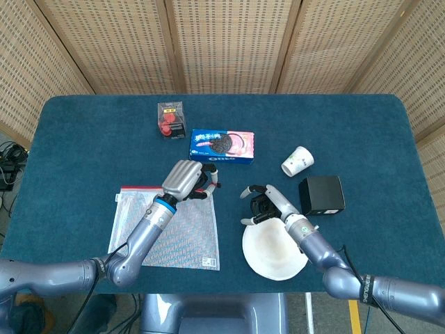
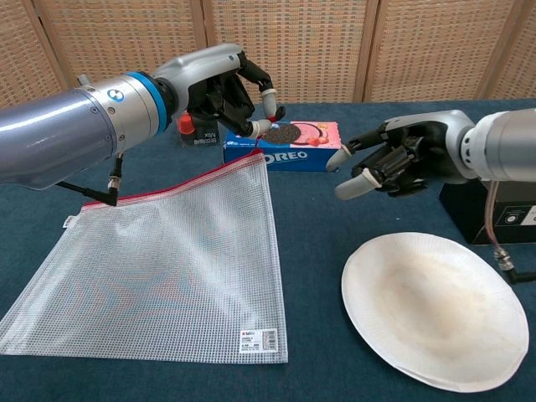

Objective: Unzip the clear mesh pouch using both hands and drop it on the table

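The clear mesh pouch (image 1: 167, 229) (image 2: 159, 260) has a red zipper strip along its top edge and lies mostly flat at the table's front left. Its top right corner is raised off the cloth, where my left hand (image 1: 186, 182) (image 2: 224, 88) pinches it. My right hand (image 1: 263, 204) (image 2: 394, 159) hovers to the right of that corner, above the far edge of the white plate. Its fingers are spread toward the pouch and hold nothing. A gap remains between the right hand and the pouch.
A white plate (image 1: 274, 250) (image 2: 431, 306) lies under and in front of the right hand. Behind the hands stands an Oreo box (image 1: 222, 144) (image 2: 297, 146). Farther off are a black box (image 1: 322, 195), a tipped paper cup (image 1: 297, 161) and a small red-filled case (image 1: 171, 120).
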Robot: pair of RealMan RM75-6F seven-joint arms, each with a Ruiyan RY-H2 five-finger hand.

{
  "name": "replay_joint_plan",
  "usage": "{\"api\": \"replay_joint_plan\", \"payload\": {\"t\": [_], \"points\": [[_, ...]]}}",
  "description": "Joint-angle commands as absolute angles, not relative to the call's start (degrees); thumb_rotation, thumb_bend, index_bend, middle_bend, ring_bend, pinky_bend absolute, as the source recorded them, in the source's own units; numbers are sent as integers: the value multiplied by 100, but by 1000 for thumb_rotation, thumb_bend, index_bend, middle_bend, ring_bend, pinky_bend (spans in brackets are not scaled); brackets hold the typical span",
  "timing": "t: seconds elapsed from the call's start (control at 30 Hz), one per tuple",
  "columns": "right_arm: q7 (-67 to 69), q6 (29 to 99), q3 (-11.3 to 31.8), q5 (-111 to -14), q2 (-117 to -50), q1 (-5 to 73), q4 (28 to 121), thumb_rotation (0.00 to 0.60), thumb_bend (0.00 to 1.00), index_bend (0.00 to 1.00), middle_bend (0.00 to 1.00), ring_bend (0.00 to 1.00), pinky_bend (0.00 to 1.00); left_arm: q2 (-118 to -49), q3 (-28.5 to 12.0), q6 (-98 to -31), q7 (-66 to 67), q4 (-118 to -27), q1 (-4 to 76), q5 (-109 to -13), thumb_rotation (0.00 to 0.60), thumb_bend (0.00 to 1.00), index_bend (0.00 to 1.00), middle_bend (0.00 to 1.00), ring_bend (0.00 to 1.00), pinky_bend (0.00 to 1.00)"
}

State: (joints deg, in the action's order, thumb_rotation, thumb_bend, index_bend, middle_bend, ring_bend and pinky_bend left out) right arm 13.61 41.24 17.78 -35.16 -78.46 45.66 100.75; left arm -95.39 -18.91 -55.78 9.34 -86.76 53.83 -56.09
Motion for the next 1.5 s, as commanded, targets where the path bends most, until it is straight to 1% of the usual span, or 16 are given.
{"api": "replay_joint_plan", "payload": {"t": [0.03,0.17,0.23,0.3,0.47,0.6,0.67,0.9,1.1,1.5], "points": [[1116,4457,1775,-3137,-8171,4800,9914,600,132,434,815,841,1000,-9539,-1888,-5577,890,-8669,5370,-5657,600,785,912,941,961,1000],[879,4749,1795,-2815,-8390,4947,9859,600,191,433,817,844,1000,-9538,-1905,-5566,805,-8689,5357,-5699,600,785,912,941,961,1000],[841,4815,1842,-2646,-8461,4993,9860,600,235,433,817,845,1000,-9541,-1906,-5564,790,-8692,5357,-5713,600,785,912,941,961,1000],[790,4869,1895,-2456,-8523,5050,9871,600,254,433,817,845,1000,-9552,-1905,-5565,788,-8690,5360,-5725,600,785,912,941,961,1000],[588,5081,2027,-2133,-8730,5225,9874,600,261,443,823,849,1000,-9634,-1922,-5622,755,-8652,5368,-5790,600,786,912,941,961,1000],[545,5253,2181,-1879,-8900,5293,9797,600,265,493,832,854,1000,-9696,-1925,-5662,715,-8629,5355,-5820,600,786,912,940,961,1000],[506,5260,2239,-1767,-8948,5323,9785,600,277,508,833,855,1000,-9719,-1934,-5678,708,-8622,5354,-5832,600,785,912,940,961,1000],[357,5335,2354,-1592,-9113,5407,9741,600,336,511,835,856,1000,-9783,-1974,-5737,715,-8611,5355,-5843,600,785,912,941,961,1000],[222,5602,2489,-1531,-9378,5491,9579,600,393,522,838,857,1000,-9858,-1988,-5811,715,-8621,5324,-5821,600,785,912,940,961,1000],[104,5539,2683,-1399,-9515,5442,9515,600,439,551,841,858,1000,-9885,-2034,-5813,724,-8625,5314,-5798,600,784,912,941,961,1000]]}}
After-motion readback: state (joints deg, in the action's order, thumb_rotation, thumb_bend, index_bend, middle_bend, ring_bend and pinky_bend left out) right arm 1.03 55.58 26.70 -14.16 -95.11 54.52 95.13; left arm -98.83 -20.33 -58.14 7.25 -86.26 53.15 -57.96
